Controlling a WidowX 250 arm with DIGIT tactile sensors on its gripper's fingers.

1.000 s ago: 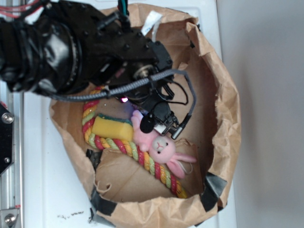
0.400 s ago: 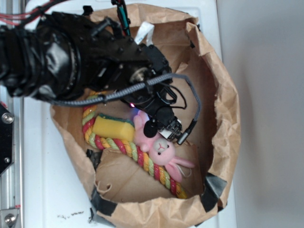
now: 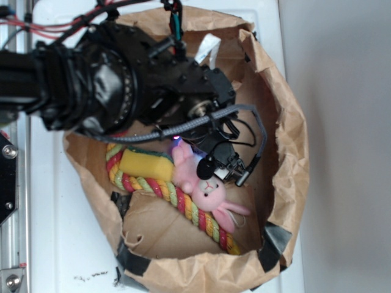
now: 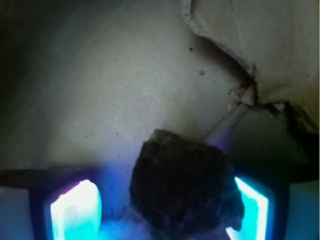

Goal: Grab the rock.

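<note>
Between fingers (image 4: 75,207) low in wrist view: rock (image 4: 185,187) on bag (image 3: 287,152) floor. Gripper (image 4: 160,212) open, straddling it, right pad touching or nearly. Approach done; closing, lifting left.

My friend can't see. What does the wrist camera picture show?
A dark, rough rock sits between the end effector's two glowing blue fingers, closer to the right one. It lies on brown cardboard, with torn paper at the top right.
</note>
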